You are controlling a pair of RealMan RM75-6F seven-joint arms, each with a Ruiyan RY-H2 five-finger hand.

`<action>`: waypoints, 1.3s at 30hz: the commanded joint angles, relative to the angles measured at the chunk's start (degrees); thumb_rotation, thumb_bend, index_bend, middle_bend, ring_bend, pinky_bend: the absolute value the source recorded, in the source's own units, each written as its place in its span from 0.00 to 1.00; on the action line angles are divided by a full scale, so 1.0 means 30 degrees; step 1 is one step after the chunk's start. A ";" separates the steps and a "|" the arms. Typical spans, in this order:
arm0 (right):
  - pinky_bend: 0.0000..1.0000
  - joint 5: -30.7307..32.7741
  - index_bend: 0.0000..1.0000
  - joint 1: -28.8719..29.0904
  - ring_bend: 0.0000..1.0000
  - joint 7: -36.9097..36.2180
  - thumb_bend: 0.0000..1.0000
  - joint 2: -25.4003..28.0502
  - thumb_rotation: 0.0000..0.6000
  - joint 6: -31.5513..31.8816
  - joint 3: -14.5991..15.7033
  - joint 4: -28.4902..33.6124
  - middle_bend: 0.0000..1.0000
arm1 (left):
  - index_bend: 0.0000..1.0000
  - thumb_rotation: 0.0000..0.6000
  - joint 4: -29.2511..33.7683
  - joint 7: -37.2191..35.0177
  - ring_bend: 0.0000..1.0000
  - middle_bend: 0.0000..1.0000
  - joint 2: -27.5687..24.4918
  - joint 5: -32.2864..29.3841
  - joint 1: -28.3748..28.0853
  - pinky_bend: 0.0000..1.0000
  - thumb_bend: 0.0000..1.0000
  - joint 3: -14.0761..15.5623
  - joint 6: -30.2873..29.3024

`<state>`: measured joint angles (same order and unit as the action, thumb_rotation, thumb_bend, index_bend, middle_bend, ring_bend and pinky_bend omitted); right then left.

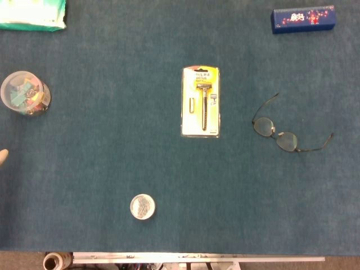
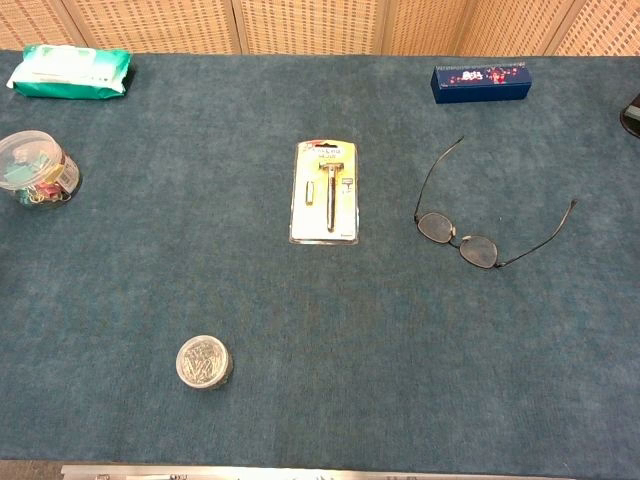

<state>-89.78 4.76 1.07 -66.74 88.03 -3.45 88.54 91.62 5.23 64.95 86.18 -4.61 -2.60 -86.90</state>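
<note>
A carded razor in yellow packaging [image 1: 201, 102] [image 2: 325, 192] lies flat at the middle of the blue table. Thin-framed glasses [image 1: 283, 132] [image 2: 465, 238] lie to its right with their arms unfolded. A small round tin of pins [image 1: 142, 206] [image 2: 204, 361] sits near the front edge. Only a pale tip of what looks like my left hand [image 1: 3, 157] shows at the head view's left edge. A dark object on the table partly shows at the chest view's right edge. Neither hand touches anything that I can see.
A clear tub of coloured clips [image 1: 25, 93] [image 2: 38, 168] stands at the far left. A green pack of wipes [image 1: 32, 14] [image 2: 72, 70] lies at the back left and a dark blue box [image 1: 304, 19] [image 2: 481, 83] at the back right.
</note>
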 commanded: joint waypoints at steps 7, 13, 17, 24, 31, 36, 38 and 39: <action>0.62 -0.0126 0.66 0.0246 0.51 0.0081 0.25 0.0079 1.00 -0.0401 0.0034 0.0010 0.61 | 0.45 1.00 0.0008 -0.0089 0.37 0.45 -0.0021 -0.0214 0.0153 0.44 0.12 -0.0011 -0.0092; 0.62 -0.0256 0.66 0.0387 0.51 0.0034 0.25 0.0008 1.00 -0.0469 0.0021 0.0003 0.61 | 0.45 1.00 -0.0049 -0.0201 0.37 0.45 -0.0029 -0.0377 0.0226 0.44 0.12 -0.0054 -0.0104; 0.62 -0.0668 0.66 0.0306 0.51 -0.0048 0.25 -0.0099 1.00 -0.0020 0.0079 -0.0002 0.61 | 0.45 1.00 -0.0079 -0.0282 0.37 0.45 -0.0053 -0.0110 0.0271 0.44 0.12 0.0066 -0.0198; 0.62 -0.1122 0.66 0.0216 0.51 -0.0286 0.25 -0.0329 1.00 0.0464 0.0172 -0.0292 0.61 | 0.45 1.00 -0.0136 -0.0594 0.37 0.45 -0.0114 0.0103 0.0325 0.44 0.12 0.0130 -0.0304; 0.62 -0.0947 0.66 0.0305 0.51 -0.0260 0.25 -0.0370 1.00 0.0252 0.0130 -0.0334 0.61 | 0.45 1.00 -0.0156 -0.0443 0.37 0.45 -0.0084 -0.0017 0.0261 0.44 0.12 0.0089 -0.0132; 0.62 -0.1376 0.66 0.0339 0.51 -0.0328 0.25 -0.0435 1.00 0.0391 0.0280 -0.0314 0.61 | 0.45 1.00 -0.0127 -0.0437 0.37 0.45 -0.0089 -0.0015 0.0272 0.44 0.12 0.0080 -0.0149; 0.62 -0.2089 0.66 0.0328 0.51 -0.0729 0.25 -0.0506 1.00 0.0802 0.0481 -0.0340 0.61 | 0.45 1.00 -0.0132 -0.0455 0.37 0.45 -0.0096 -0.0055 0.0278 0.44 0.12 0.0063 -0.0143; 0.62 -0.2530 0.66 0.0323 0.50 -0.1009 0.25 -0.0565 1.00 0.1089 0.0587 -0.0388 0.61 | 0.45 1.00 -0.0136 -0.0464 0.37 0.45 -0.0099 -0.0068 0.0277 0.44 0.12 0.0057 -0.0137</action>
<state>-95.43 5.74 -0.67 -68.14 89.98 -2.31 87.53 91.22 3.84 64.66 85.99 -3.78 -2.42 -87.31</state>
